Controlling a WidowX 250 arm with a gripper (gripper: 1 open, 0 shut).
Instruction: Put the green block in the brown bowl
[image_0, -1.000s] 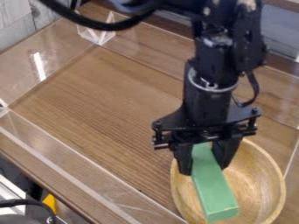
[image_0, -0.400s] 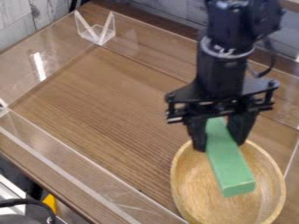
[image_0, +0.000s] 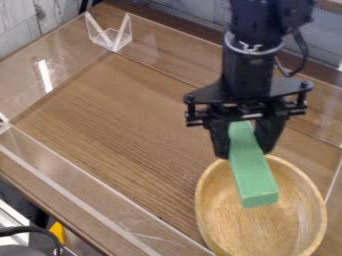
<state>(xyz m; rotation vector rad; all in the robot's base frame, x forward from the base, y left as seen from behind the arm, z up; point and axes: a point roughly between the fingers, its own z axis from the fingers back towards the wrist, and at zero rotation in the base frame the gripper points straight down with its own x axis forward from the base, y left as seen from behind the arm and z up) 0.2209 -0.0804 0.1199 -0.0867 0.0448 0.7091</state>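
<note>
The green block (image_0: 251, 172) hangs tilted with its lower end over the brown bowl (image_0: 261, 235), a round tan wooden bowl at the lower right of the table. My black gripper (image_0: 245, 130) points down and is shut on the block's upper end. The block's lower end sits above the bowl's inside, near its middle; whether it touches the wood I cannot tell.
The wooden table (image_0: 120, 110) is ringed by low clear plastic walls (image_0: 54, 70). A clear folded stand (image_0: 107, 32) sits at the back left. Black cables trail from the arm at the top of the view.
The gripper with the green block has risen and moved toward the far side of the bowl. The block now hangs higher over the bowl's far rim.
</note>
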